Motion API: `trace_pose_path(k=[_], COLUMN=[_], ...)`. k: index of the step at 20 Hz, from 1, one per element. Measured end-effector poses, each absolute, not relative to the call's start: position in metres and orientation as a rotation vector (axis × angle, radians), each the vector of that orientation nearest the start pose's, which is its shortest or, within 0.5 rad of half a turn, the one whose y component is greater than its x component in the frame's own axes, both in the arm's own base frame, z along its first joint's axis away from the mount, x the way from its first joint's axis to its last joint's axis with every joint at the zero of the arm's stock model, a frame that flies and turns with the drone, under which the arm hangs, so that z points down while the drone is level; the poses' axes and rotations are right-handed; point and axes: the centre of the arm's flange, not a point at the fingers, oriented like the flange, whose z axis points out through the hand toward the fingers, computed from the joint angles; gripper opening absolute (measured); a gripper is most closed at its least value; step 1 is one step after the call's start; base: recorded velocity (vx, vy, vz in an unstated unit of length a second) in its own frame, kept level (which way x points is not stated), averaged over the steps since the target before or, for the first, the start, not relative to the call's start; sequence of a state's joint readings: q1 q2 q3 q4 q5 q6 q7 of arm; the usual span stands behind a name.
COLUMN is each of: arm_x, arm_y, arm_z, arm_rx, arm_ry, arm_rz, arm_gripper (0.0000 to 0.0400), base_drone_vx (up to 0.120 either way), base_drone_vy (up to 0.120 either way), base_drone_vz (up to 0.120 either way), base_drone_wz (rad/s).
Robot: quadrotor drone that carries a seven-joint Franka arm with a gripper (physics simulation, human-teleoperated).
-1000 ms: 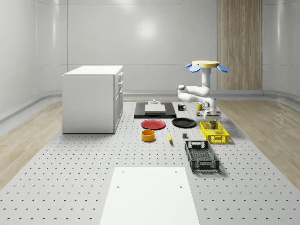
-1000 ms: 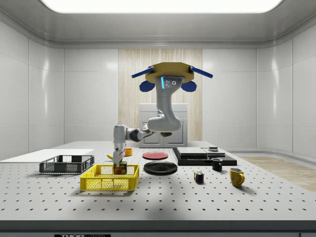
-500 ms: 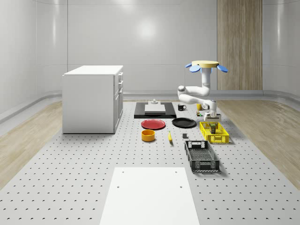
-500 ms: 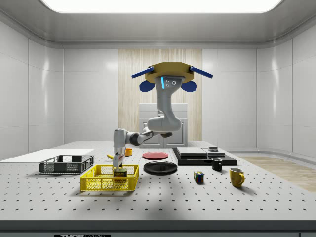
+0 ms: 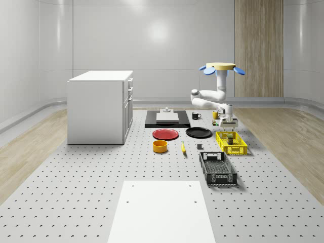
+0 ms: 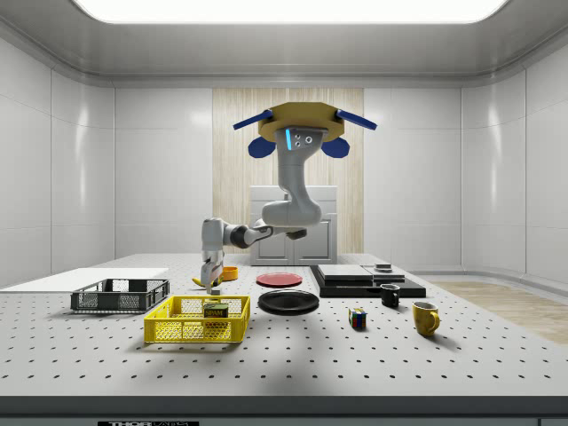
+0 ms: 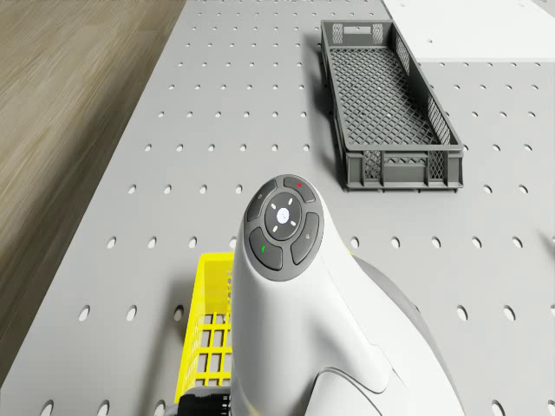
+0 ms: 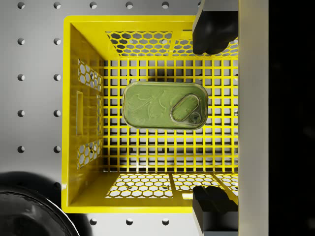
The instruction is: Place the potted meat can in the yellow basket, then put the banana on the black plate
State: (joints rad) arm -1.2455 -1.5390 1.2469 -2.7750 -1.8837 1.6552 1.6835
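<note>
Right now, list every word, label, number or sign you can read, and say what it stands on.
Potted meat can in the yellow basket: a label shows, too small to read.
Can lid, wrist view: embossed pattern only, no words.
Side view's bottom edge: small print, unreadable.
Nothing else carries text.

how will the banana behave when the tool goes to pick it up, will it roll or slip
The small yellow banana lies flat on the perforated grey table, so it probably won't roll far. Its curved, narrow body may pivot if the tool closes off-centre. It likely dents under a hard squeeze, though its softness cannot be seen.
</note>
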Motion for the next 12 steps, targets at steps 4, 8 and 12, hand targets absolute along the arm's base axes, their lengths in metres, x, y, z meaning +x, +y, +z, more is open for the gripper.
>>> trace_pose_path(k=[4, 8, 12], arm_x=[0.3267, 0.3268, 0.3268], arm_y=[0.006, 0.006, 0.006], arm_z=[0.5321, 0.5312, 0.5309], arm_rx=[0.001, 0.001, 0.001], arm_ry=[-0.002, -0.002, -0.002], arm_rz=[0.786, 0.786, 0.786], arm_gripper=[0.0399, 0.0399, 0.04], base_drone_vx=[0.12, 0.1, 0.0], base_drone_vy=[-0.12, -0.12, -0.12], base_drone_vz=[0.0, 0.0, 0.0], base_drone_wz=[0.0, 0.0, 0.0])
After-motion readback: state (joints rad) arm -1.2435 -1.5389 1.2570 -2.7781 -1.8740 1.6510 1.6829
